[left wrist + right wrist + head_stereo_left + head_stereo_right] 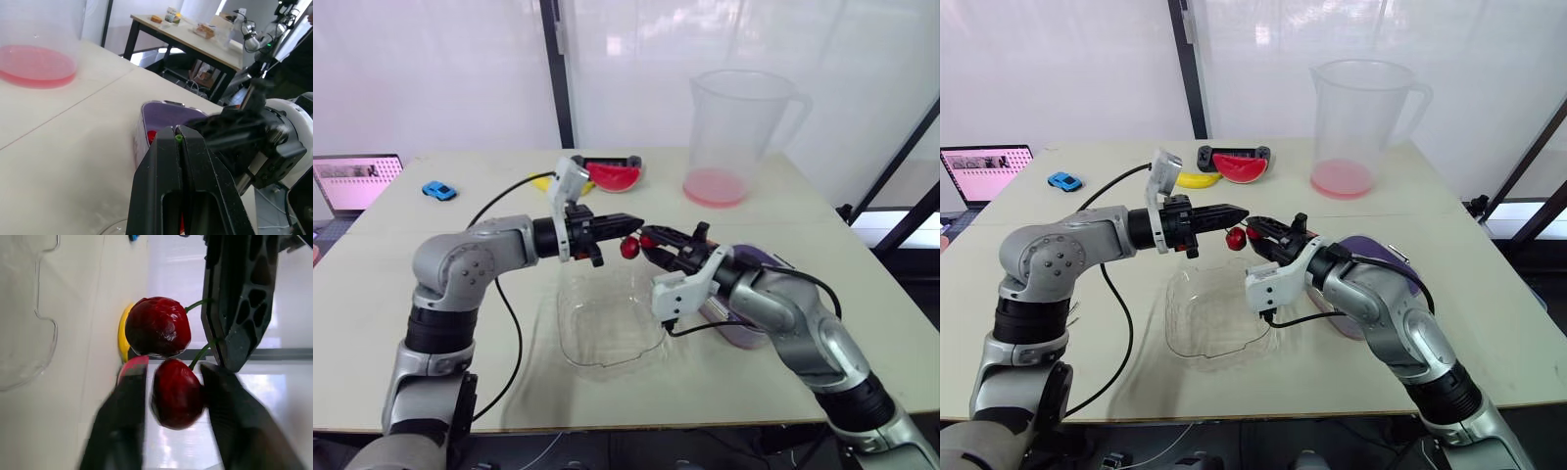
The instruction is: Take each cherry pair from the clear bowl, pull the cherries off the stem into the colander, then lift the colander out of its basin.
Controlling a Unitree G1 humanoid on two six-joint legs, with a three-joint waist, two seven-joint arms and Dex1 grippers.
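Right hand point(173, 371) clasps one cherry point(176, 399); left hand point(178, 139), closed, pinches the stem point(198, 356) above clear bowl point(607, 328).

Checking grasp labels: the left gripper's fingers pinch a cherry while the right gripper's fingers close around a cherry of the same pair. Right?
No. The left gripper pinches the green stems, not a cherry, as the right wrist view shows. The right gripper does close around one cherry of the pair.

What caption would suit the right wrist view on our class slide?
Left gripper pinches the stem while right gripper clasps one cherry.
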